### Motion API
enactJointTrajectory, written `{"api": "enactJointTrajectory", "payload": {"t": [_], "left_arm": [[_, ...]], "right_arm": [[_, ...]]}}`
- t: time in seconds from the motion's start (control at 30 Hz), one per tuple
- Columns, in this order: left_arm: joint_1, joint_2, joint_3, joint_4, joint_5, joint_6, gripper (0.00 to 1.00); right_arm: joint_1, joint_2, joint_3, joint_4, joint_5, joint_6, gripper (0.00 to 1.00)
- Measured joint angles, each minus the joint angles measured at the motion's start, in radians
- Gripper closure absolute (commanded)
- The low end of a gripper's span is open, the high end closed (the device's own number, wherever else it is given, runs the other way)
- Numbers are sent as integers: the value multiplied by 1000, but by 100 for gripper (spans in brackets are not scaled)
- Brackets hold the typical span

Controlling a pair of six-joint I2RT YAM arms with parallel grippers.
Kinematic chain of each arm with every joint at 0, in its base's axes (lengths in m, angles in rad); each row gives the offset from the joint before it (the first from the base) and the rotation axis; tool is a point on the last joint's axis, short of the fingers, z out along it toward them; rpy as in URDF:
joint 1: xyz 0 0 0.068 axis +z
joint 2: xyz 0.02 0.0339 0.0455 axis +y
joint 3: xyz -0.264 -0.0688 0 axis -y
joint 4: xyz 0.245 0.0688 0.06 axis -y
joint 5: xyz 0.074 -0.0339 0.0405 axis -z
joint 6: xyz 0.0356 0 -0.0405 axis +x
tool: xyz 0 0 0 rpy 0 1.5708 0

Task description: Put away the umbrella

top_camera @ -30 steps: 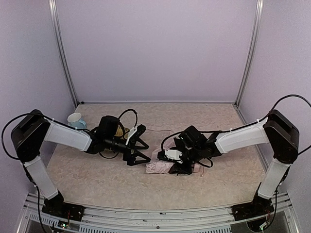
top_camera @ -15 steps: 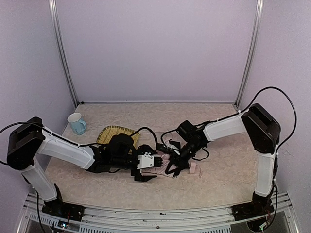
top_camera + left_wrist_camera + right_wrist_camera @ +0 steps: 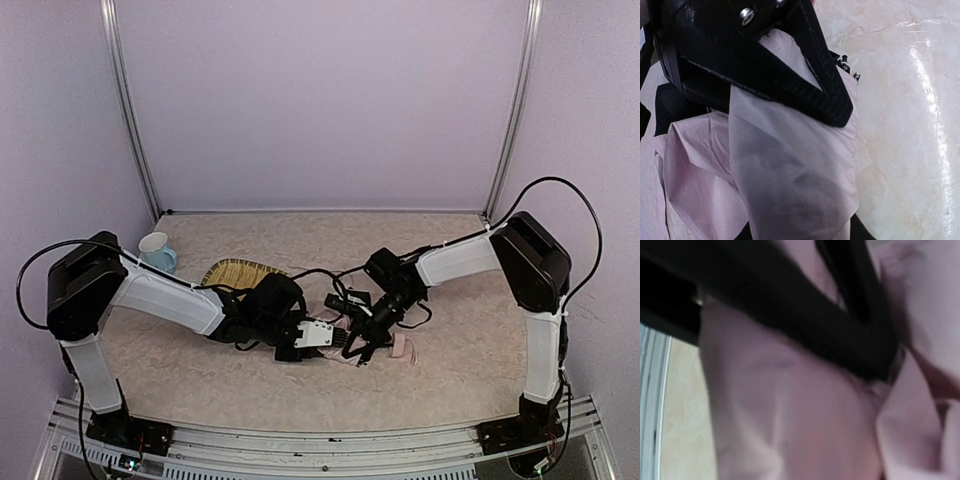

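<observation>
Near the table's (image 3: 200,375) front the crumpled pale pink umbrella (image 3: 399,348) lies under the left gripper (image 3: 322,336) and right gripper (image 3: 358,347), the right pinching the fabric, the left closing on it, woven tray (image 3: 238,271) and mug (image 3: 157,252) behind.

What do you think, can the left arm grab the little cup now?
Probably not yet: that arm's jaws are closing on the umbrella, and the cup sits far back beside its shoulder.

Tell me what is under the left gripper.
Crumpled pale pink umbrella fabric, lying on the table. The left gripper covers part of it, and whatever is beneath the fabric is hidden.
</observation>
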Motion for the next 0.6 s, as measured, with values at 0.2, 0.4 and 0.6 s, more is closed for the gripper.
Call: {"api": "enactJointTrajectory", "payload": {"t": [0.2,0.4,0.6], "left_arm": [[13,47,97,-119,82,-105,97],[27,101,180,-198,179,-216,100],[56,151,240,-269,309,-295,100]], "right_arm": [[-16,-39,-11,-14,39,76,45],[-22,-240,-172,81,229,181,31],[-24,-504,-369,234,395,213,9]]}}
